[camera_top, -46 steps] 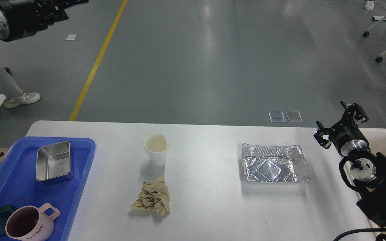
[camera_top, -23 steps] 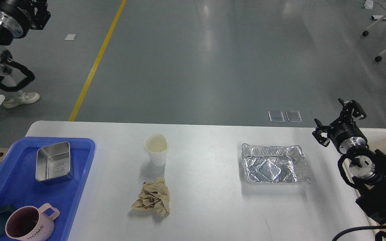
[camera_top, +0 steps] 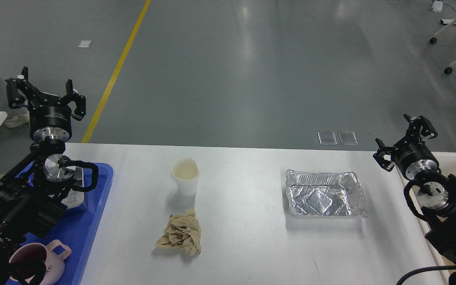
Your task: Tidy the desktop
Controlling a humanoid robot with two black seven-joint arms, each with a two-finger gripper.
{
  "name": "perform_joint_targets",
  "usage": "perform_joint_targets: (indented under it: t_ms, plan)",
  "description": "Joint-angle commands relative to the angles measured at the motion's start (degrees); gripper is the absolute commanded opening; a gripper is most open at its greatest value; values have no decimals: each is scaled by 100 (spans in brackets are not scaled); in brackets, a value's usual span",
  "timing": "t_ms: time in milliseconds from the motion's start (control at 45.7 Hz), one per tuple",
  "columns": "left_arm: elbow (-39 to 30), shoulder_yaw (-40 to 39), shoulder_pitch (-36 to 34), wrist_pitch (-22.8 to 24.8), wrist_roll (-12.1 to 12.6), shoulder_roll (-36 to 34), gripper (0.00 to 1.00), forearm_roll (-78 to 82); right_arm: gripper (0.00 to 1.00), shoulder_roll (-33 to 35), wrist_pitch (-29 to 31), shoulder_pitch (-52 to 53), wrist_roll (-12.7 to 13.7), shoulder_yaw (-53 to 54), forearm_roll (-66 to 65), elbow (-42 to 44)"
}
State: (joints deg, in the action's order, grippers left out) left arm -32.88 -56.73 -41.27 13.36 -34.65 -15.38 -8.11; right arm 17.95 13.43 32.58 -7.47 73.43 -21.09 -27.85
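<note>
Both hands [camera_top: 46,93] [camera_top: 405,143] spread wide, empty

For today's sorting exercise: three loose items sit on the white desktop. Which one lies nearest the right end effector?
The foil tray, crinkled, silver and rectangular, lies closest to the right end effector; the paper cup and crumpled brown paper sit mid-desktop.

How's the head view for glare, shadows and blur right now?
Head view: sharp throughout, no motion blur on the left end effector or right end effector. Soft overhead-light glare streaks the grey floor. The paper cup, crumpled brown paper and foil tray cast faint short shadows on the desktop; the foil glints without blowing out.
</note>
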Motion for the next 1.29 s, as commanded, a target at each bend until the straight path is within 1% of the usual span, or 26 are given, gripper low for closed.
perform_joint_targets:
  t_ms: [0,44,66,109,131,263,328,416,504,635,766,810,832,920,941,963,1007,1117,1182,1270]
  plan:
    - [1,-74,189,44,616,202,97,2,100,173,20,30,0,-188,-9,-10]
    - [1,-101,207,44,959,211,97,2,100,288,37,47,9,-303,-9,-10]
    - [1,-101,224,44,1082,211,97,2,100,332,63,65,9,-381,-9,-10]
    - [-8,-92,251,44,1224,220,97,11,100,428,142,100,18,-540,-9,-1]
    - [-8,-92,268,53,1241,220,97,20,100,472,195,109,18,-619,-9,-10]
    - [-52,-101,286,79,1259,193,97,20,100,596,520,170,106,-1146,-9,-53]
    - [-60,-119,286,97,1277,167,97,20,100,762,766,179,106,-1331,-9,-159]
    - [-78,-136,286,105,1294,149,97,29,100,921,1144,162,44,-1288,0,-352]
    - [-78,-171,286,272,1312,97,97,38,100,1070,1513,144,-26,-1077,0,-475]
    - [-78,-294,277,334,1312,88,97,55,100,1106,1566,65,-26,-541,8,-546]
    - [-25,-286,286,334,1242,-88,97,55,100,1106,1593,-49,-61,-356,0,-756]
    - [-25,-277,295,334,1233,-132,97,64,100,1097,1602,-67,-192,-295,0,-774]
    - [-25,-277,295,334,1233,-141,97,64,100,1079,1602,-67,-324,-242,0,-740]
    - [-34,-303,382,343,1233,-141,97,55,100,1000,1628,-181,-1096,-101,8,-914]
    - [-51,-303,409,343,1233,-141,97,55,100,957,1628,-234,-1194,-110,8,-993]
    - [-69,-312,426,343,1233,-141,97,55,100,904,1628,-269,-1230,-110,0,-1107]
    - [-78,-321,427,343,1233,-141,97,55,100,842,1619,-304,-1221,-101,0,-1327]
    - [-95,-435,409,343,1250,-141,97,46,100,973,1637,-462,-1230,-232,-105,-1758]
    - [-96,-461,409,334,1259,-141,97,38,100,1254,1637,-585,-1230,-373,-412,-1969]
    - [-96,-453,391,308,1277,-132,97,38,100,1851,1637,-700,-1230,-733,-1010,-2417]
